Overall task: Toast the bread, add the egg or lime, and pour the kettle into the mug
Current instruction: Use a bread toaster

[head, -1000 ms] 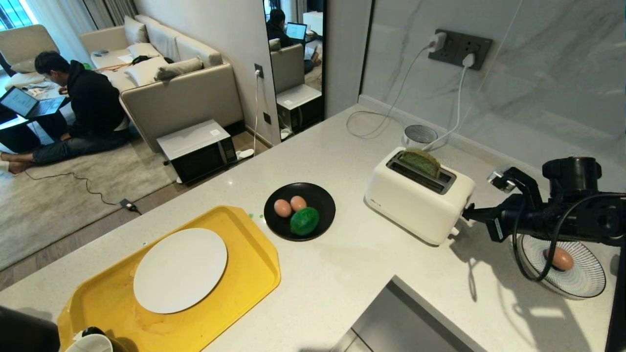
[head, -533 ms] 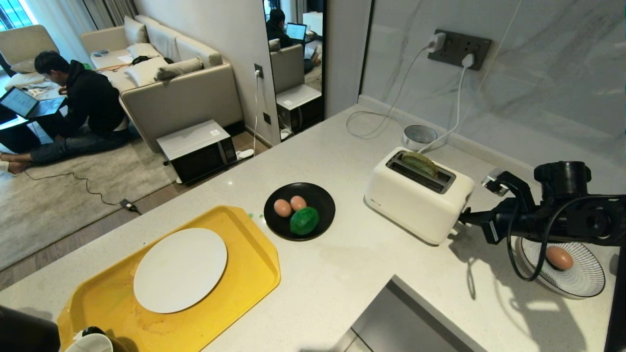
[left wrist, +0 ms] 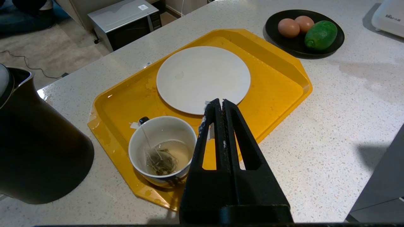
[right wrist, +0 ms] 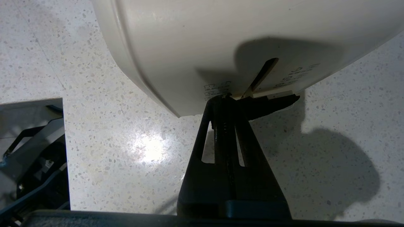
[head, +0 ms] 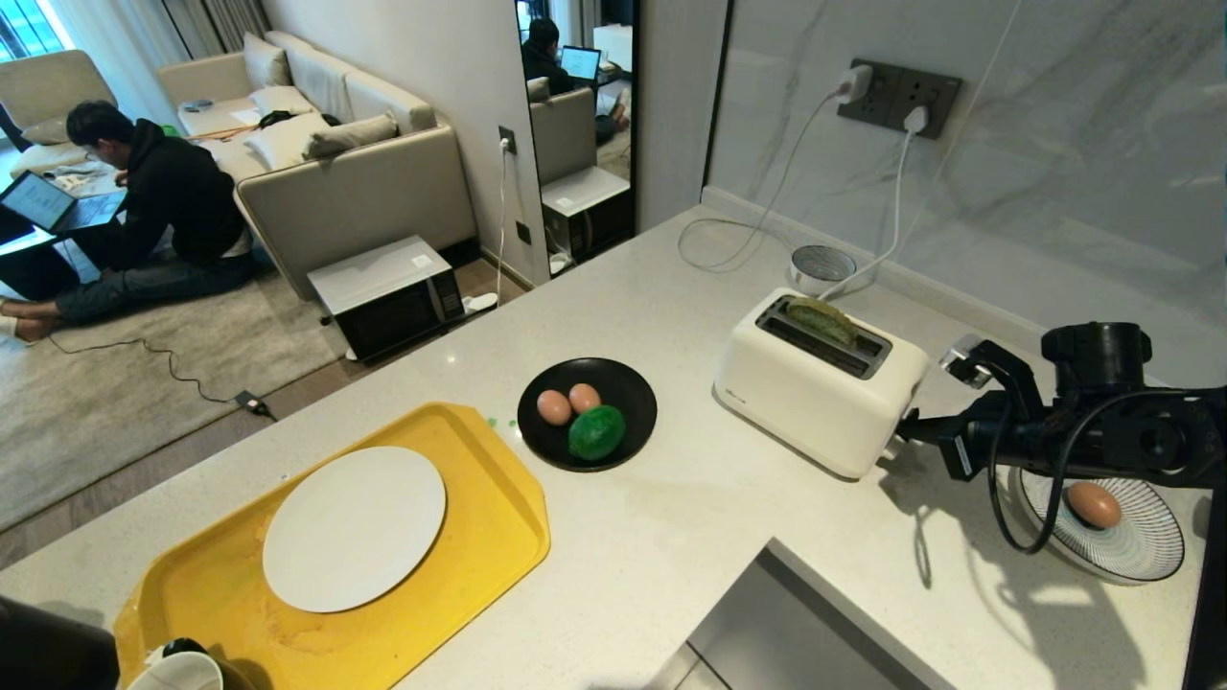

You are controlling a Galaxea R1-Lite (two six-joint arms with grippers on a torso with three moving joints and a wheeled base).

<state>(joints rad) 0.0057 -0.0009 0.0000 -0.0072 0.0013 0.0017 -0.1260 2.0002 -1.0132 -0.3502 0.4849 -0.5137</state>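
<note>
Head view: the bread (head: 821, 319) sits sunk low in the toaster (head: 820, 381) on the bench (head: 690, 537). The right pincer (head: 901, 438), closed tight and empty, is at the toaster's end by the lever. A black dish (head: 633, 383) left of the toaster holds two eggs and the lime (head: 596, 432).

Left wrist view: the left pincer (left wrist: 220, 104), closed and empty, hangs over the yellow tray (left wrist: 277, 91), the mug (left wrist: 162, 150) on it, the kettle (left wrist: 34, 148) beside it.

Right wrist view: the closed tips meet the toaster's lever slot (right wrist: 262, 77).

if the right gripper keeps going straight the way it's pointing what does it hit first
The toaster. The shut right gripper points at its end wall, tips at the lever slot and seemingly already touching, so there is probably no room left to travel.
</note>
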